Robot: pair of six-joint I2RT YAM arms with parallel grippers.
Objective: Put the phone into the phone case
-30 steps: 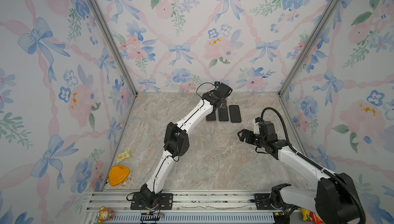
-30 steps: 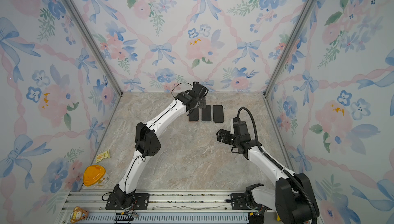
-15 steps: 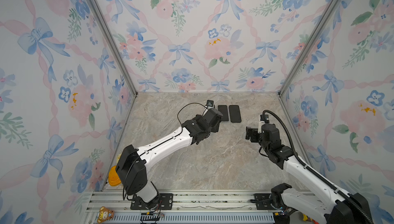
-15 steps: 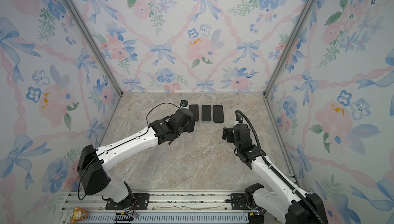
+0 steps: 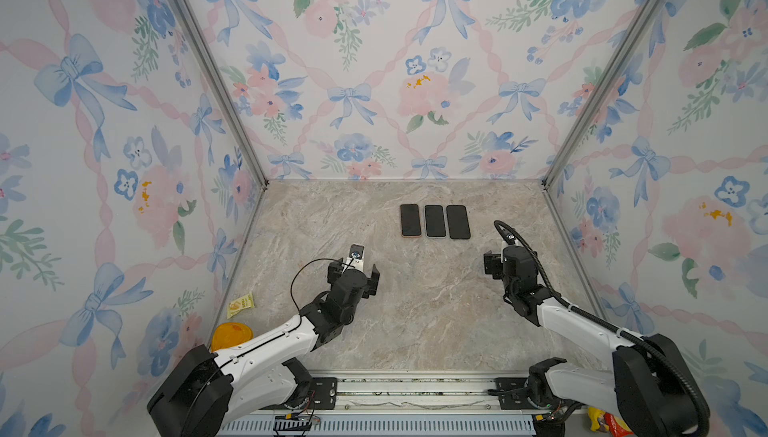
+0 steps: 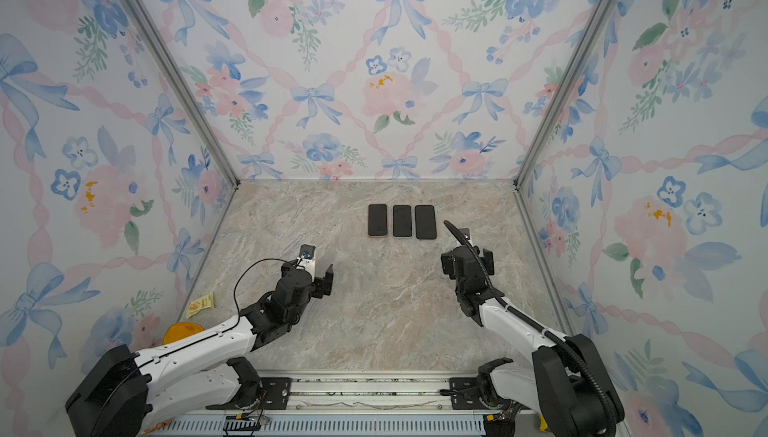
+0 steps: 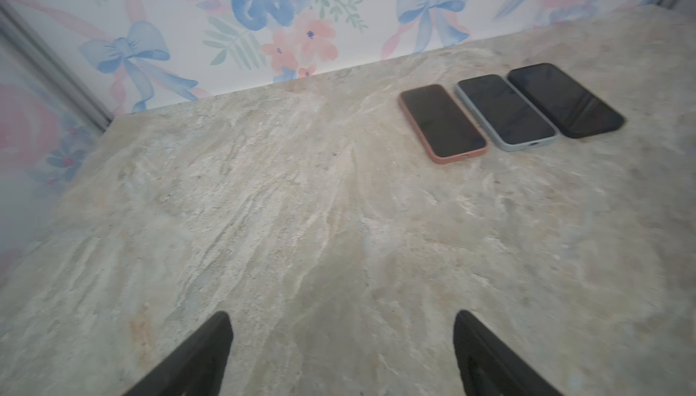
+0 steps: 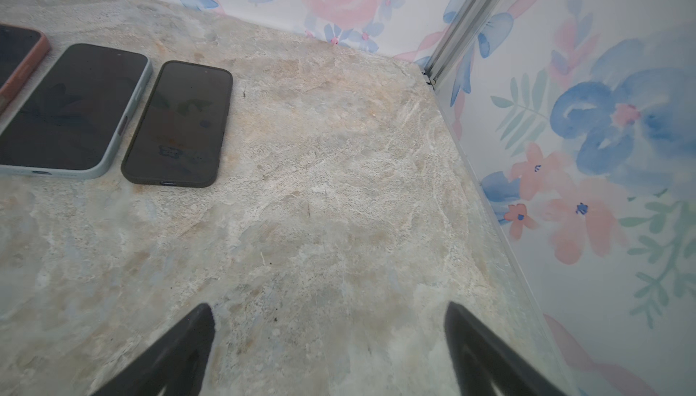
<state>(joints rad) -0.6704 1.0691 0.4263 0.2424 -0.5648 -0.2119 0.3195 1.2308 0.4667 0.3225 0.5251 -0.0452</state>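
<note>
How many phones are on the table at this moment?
3, in one row at the back of the table: pink-cased phone leftmost in both top views, light-blue-cased phone in the middle, dark-cased phone rightmost. No others visible.

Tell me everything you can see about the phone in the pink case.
The pink-cased phone is a round-cornered rectangle, dark screen up, in a salmon-pink case. It lies flat on the marble-look table, leftmost of three in a row near the back wall, close beside the light blue-cased phone. Nothing grips it.
</note>
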